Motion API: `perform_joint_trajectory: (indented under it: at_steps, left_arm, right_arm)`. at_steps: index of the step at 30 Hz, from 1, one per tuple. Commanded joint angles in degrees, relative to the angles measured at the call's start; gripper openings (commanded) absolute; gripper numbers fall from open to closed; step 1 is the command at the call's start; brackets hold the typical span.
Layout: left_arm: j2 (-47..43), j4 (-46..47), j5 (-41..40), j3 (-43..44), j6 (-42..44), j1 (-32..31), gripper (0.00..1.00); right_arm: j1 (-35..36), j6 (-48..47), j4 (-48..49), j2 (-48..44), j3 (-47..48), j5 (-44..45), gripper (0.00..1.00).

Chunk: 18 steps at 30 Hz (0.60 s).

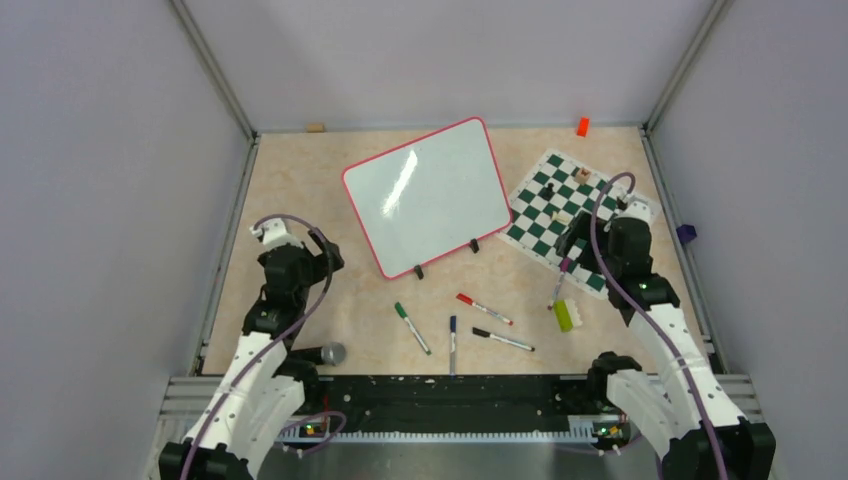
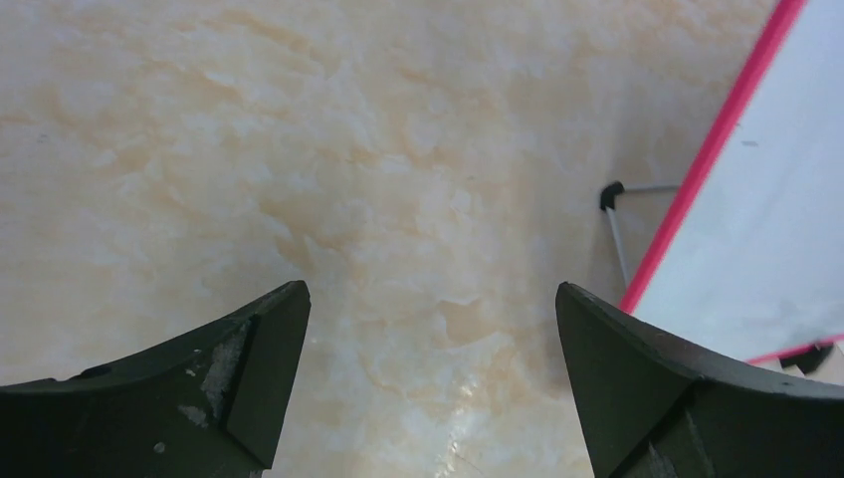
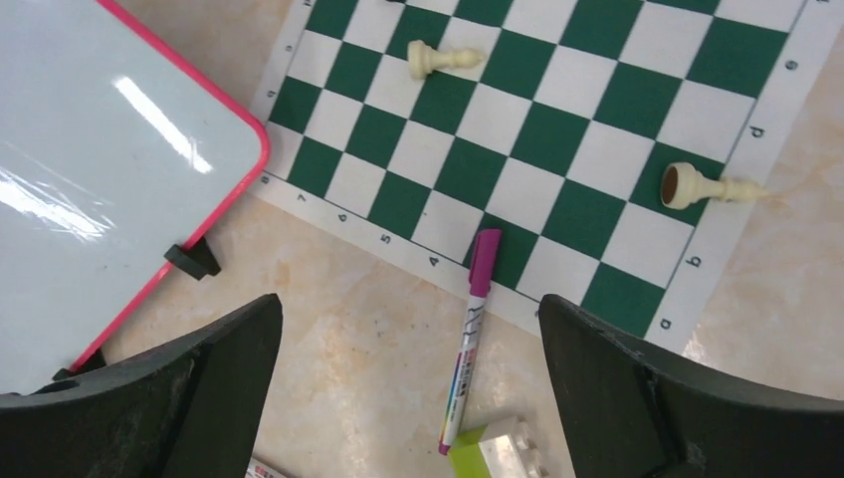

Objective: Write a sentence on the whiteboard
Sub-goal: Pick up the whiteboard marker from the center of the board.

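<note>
While left end effector (image 2: 430,291), right end effector (image 3: 409,304) gape: one whiteboard (image 1: 425,195), five markers (image 1: 412,328).

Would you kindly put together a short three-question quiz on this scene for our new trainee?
1. True or false: the whiteboard already carries writing.
2. Which colour is the marker lying below the right gripper? A) green B) purple C) red
3. Fill in: the left gripper has its jaws ____.
Key: 1 false; 2 B; 3 open.
</note>
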Motion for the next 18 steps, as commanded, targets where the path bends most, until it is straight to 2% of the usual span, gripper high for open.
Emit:
perform_joint_trajectory:
  at_steps: [1, 2, 3, 7, 10, 14, 15, 18]
  left_arm:
    - [-3.71, 1.20, 21.51, 1.04, 6.47, 0.10, 0.99]
    - [-5.06, 2.58, 26.77, 0.72, 8.35, -0.13, 0.99]
    - [-6.66, 2.45, 28.09, 0.77, 8.60, -0.66, 0.99]
    - [-10.23, -1.83, 22.19, 1.75, 7.22, -3.28, 0.99]
    - [-12.67, -2.41, 17.77, 0.79, 2.73, -3.37, 0.99]
    - [-16.33, -6.56, 5.27, -0.50, -9.80, -3.31, 0.99]
    - [-17.23, -6.49, 4.73, -1.31, -11.54, -3.17, 0.99]
    - [-18.23, -2.67, 9.74, -2.74, -10.31, -3.11, 0.99]
  right_arm:
    - [-0.33, 2.73, -5.33, 0.20, 2.24, 6.31, 0.96]
    - [-0.30, 2.92, -5.95, 1.02, 2.71, 7.19, 0.91]
    - [-0.33, 3.12, -6.77, 2.11, 3.15, 7.62, 0.87]
    - [-0.28, 3.56, -6.73, 7.56, 3.82, 6.42, 0.66]
    - [-0.27, 4.31, -5.29, 11.22, 3.42, 5.03, 0.64]
    - [0.22, 5.08, -3.58, 15.32, 3.01, 6.82, 0.62]
    - [0.34, 5.25, -3.34, 16.25, 3.03, 7.57, 0.62]
    - [0.58, 5.55, -2.41, 19.38, 3.81, 8.03, 0.57]
